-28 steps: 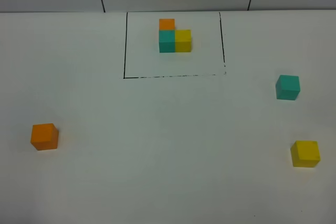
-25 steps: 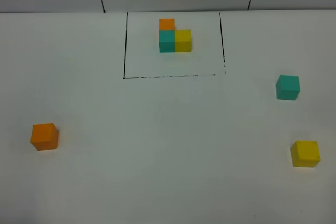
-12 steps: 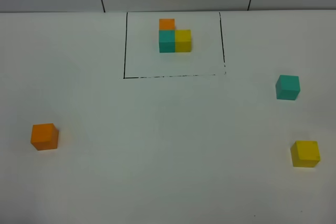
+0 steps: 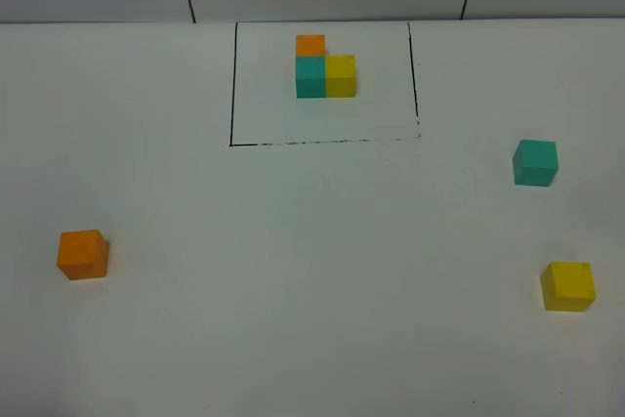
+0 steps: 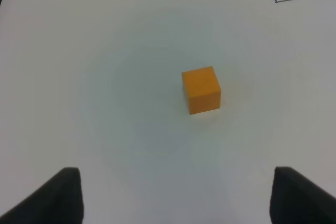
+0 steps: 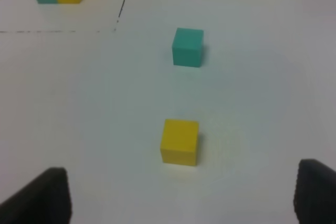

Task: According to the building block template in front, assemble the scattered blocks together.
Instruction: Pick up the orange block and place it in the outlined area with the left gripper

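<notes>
No movement: scattered blocks [image 4: 535, 162] matte, well apart.

No writing, number, label or brand can be read in any view. Only plain faces are shown by the orange block [image 4: 83, 254], the teal block [image 4: 535, 162], the yellow block [image 4: 568, 286] and the template [image 4: 325, 70] at upper centre. The black frame [image 4: 232, 85] is drawn as a bare line.
</notes>
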You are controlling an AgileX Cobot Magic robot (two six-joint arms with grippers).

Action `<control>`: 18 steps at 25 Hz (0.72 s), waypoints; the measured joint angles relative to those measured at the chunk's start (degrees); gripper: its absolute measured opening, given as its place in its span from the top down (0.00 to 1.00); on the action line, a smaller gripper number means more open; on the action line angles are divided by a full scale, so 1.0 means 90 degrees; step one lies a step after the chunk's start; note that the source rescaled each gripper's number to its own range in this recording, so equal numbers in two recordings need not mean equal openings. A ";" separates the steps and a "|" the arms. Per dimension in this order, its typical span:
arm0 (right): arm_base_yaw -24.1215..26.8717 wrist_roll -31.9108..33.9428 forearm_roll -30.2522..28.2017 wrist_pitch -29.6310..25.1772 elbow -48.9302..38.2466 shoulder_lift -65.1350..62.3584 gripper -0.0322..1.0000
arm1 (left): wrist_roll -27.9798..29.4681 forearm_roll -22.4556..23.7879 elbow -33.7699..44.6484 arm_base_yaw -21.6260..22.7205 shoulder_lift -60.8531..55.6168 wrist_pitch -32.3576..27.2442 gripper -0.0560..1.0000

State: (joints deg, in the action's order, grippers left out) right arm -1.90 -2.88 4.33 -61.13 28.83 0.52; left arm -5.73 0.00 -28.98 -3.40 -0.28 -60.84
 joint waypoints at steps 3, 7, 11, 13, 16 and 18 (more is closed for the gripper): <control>0.0000 0.0000 0.0000 0.0000 0.0000 0.0000 0.26 | 0.0000 0.0000 0.0000 0.0000 0.0000 0.0000 0.31; 0.0000 0.0000 0.0000 0.0000 0.0000 0.0000 0.26 | 0.0000 0.0000 0.0000 0.0000 0.0000 0.0000 0.31; 0.0000 0.0000 0.0000 0.0000 0.0000 0.0000 0.26 | 0.0000 0.0000 0.0000 0.0000 0.0000 0.0000 0.31; 0.0000 0.0000 0.0000 0.0000 0.0000 0.0000 0.26 | 0.0000 0.0000 0.0000 0.0000 0.0000 0.0000 0.31; 0.0000 0.0000 0.0000 0.0000 0.0000 0.0000 0.26 | 0.0265 0.0176 -0.0047 0.0000 0.0247 0.0102 0.30; 0.0000 0.0000 0.0000 0.0000 0.0000 0.0000 0.26 | 0.0507 0.0380 -0.0141 0.0000 0.0661 0.0288 0.26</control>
State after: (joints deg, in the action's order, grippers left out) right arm -1.90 -2.88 4.33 -61.13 28.83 0.52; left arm -1.17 3.42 -30.24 -3.40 5.68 -58.25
